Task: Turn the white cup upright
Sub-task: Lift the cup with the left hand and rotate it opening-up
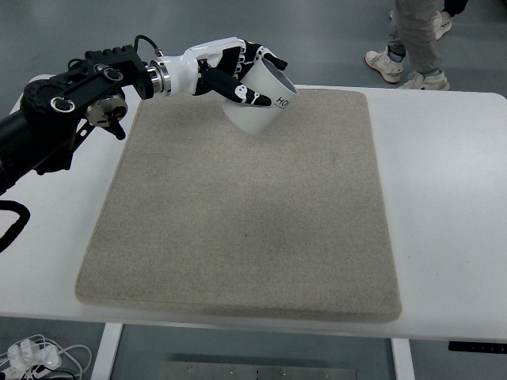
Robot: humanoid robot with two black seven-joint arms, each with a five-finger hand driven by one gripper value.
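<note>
The left hand (238, 67), reaching in over the far left part of the beige mat (238, 214), is gripping the white cup (261, 99) with its fingers (245, 95) wrapped around the wall. The cup is tilting, its open mouth facing up and away, above the mat's far edge. A person's legs (416, 39) are standing beyond the white table (444, 198).

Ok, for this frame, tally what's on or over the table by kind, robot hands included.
White cup: 1, tilted, held in the left hand
Beige mat: 1, lying on the white table
Robot hands: 1, the left hand
Total: 3
</note>
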